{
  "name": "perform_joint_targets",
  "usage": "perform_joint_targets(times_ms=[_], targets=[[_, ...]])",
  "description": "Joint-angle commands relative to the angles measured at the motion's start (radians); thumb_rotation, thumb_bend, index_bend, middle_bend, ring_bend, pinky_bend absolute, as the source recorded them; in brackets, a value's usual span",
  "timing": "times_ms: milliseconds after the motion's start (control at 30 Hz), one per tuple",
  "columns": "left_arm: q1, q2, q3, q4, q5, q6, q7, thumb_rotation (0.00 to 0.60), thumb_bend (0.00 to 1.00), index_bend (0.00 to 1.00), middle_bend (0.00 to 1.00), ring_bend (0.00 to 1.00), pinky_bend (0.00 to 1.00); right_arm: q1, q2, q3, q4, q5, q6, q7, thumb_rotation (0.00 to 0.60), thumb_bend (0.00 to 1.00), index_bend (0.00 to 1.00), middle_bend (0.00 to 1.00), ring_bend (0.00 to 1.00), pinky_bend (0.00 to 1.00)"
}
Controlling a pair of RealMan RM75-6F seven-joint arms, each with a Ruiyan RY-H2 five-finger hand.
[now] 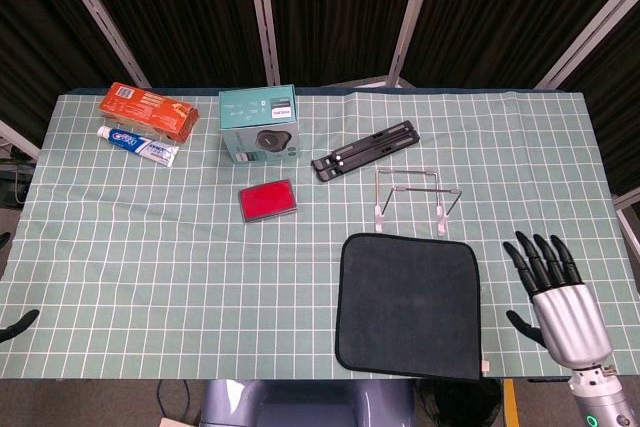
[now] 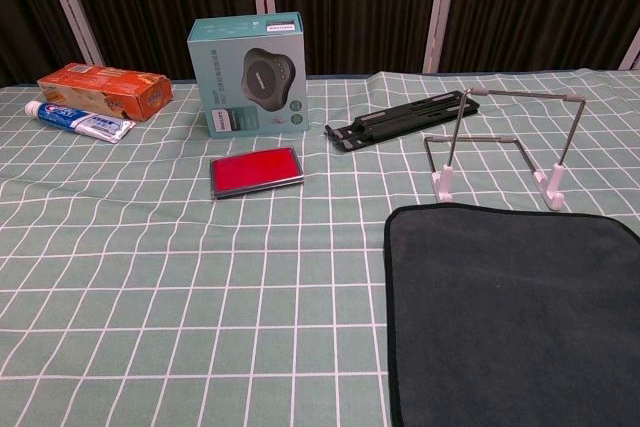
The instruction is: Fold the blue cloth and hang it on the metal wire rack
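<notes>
Blue cloth lies flat and unfolded on counter, near front edge, right of centre; reads dark, nearly black in both views, roughly square so no clear long axis. Metal wire rack stands just behind cloth's far edge, white feet close to the hem, apart from it as far as chest view shows. Right robot hand is at counter's right front corner, fingers spread and pointing away from robot, holding nothing; cloth lies to its left, well clear, right hem the nearest edge. Left robot hand: only a dark tip or two at left frame edge, can't tell open or closed. Right is clearly nearer; judgement: first fold prob. starts from right hem or a right corner, w/ left needed to pin or mirror. Not task items: teal box, red case, black folding stand, orange carton, toothpaste tube. Hidden/cut off: chest view crops cloth's right and near edges and shows neither hand; small tag at cloth's front right corner too small to read.
</notes>
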Motion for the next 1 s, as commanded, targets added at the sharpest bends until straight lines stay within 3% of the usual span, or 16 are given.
perform_joint_targets(times_ms=[33,167,267,400,1000], targets=[[-0.012,-0.004,-0.007,-0.003,-0.018,-0.023,0.010,0.600,0.00,0.00,0.00,0.00,0.00,0.067,-0.002,-0.090,0.014,-0.086,-0.162,0.049,0.600,0.00,0.11,0.00,0.00,0.00],[-0.032,-0.016,-0.020,0.003,-0.064,-0.068,0.037,0.600,0.00,0.00,0.00,0.00,0.00,0.139,-0.023,-0.159,0.055,-0.152,-0.304,0.133,0.600,0.00,0.29,0.00,0.00,0.00],[-0.043,-0.027,-0.028,0.007,-0.100,-0.094,0.063,0.600,0.00,0.00,0.00,0.00,0.00,0.165,-0.059,-0.186,0.102,-0.196,-0.345,0.145,0.600,0.03,0.33,0.00,0.00,0.00],[-0.049,-0.038,-0.033,0.004,-0.122,-0.108,0.093,0.600,0.00,0.00,0.00,0.00,0.00,0.183,-0.101,-0.208,0.143,-0.216,-0.378,0.162,0.600,0.09,0.34,0.00,0.00,0.00],[-0.063,-0.063,-0.036,0.002,-0.143,-0.130,0.147,0.600,0.00,0.00,0.00,0.00,0.00,0.258,-0.218,-0.205,0.188,-0.211,-0.520,0.018,0.600,0.13,0.36,0.00,0.00,0.00]])
